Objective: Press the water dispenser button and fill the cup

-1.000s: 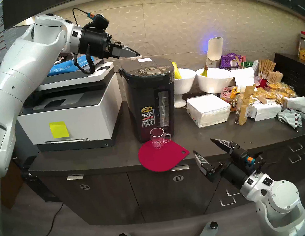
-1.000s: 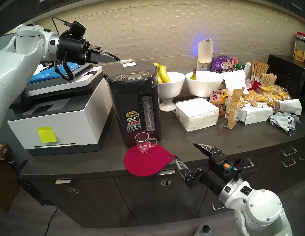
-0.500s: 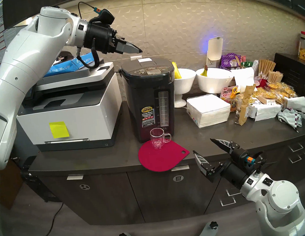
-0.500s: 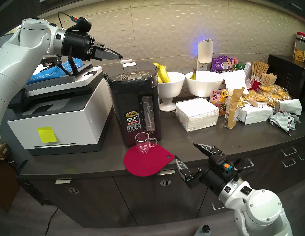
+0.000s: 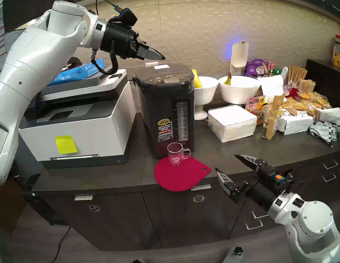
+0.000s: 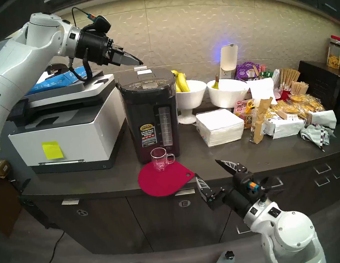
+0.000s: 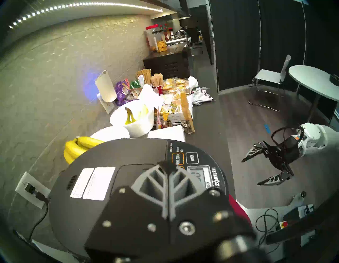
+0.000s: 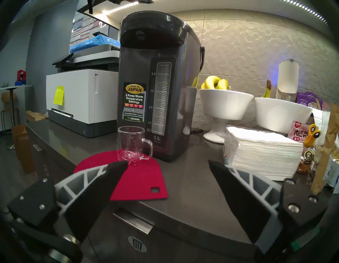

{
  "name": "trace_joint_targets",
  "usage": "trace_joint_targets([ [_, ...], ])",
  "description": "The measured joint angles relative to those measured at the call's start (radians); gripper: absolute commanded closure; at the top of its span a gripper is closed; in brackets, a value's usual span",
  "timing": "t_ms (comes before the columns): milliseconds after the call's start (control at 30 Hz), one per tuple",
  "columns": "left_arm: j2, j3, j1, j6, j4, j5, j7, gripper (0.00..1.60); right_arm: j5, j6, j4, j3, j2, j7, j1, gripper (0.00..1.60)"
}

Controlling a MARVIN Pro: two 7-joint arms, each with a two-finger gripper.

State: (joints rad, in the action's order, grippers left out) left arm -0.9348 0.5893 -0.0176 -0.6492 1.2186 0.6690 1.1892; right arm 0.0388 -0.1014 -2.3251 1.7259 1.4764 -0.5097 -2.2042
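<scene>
The black water dispenser (image 5: 168, 110) stands on the dark counter beside the printer. Its wide DISPENSE button (image 5: 169, 76) sits on the grey top panel, uncovered. The empty clear glass cup (image 5: 176, 154) stands on a red mat (image 5: 179, 176) against the dispenser's front, handle to the right. My left gripper (image 5: 163, 58) is shut with nothing in it and hovers above the rear of the lid, tips pointing down and right; in the left wrist view its fingers (image 7: 156, 183) cover part of the panel. My right gripper (image 5: 225, 162) hangs open at the counter's front edge, right of the mat.
A white-and-grey printer (image 5: 76, 123) with blue paper packs on top stands left of the dispenser. Two white bowls (image 5: 238, 89) with bananas, a napkin stack (image 5: 232, 122) and snack packets fill the counter to the right. A wall outlet with a plug (image 7: 32, 190) is behind the dispenser.
My left arm has moved slightly to the right, keeping the shut gripper above the dispenser's lid. The right arm, cup and mat have not moved.
</scene>
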Motion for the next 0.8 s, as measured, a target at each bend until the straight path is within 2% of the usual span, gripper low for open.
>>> trace_joint_targets([
  [800,0.036,-0.036,0.013,0.042,0.035,0.068,0.039,1.6,-0.001,0.0,0.0,0.0,0.001,0.0,0.0,0.0],
])
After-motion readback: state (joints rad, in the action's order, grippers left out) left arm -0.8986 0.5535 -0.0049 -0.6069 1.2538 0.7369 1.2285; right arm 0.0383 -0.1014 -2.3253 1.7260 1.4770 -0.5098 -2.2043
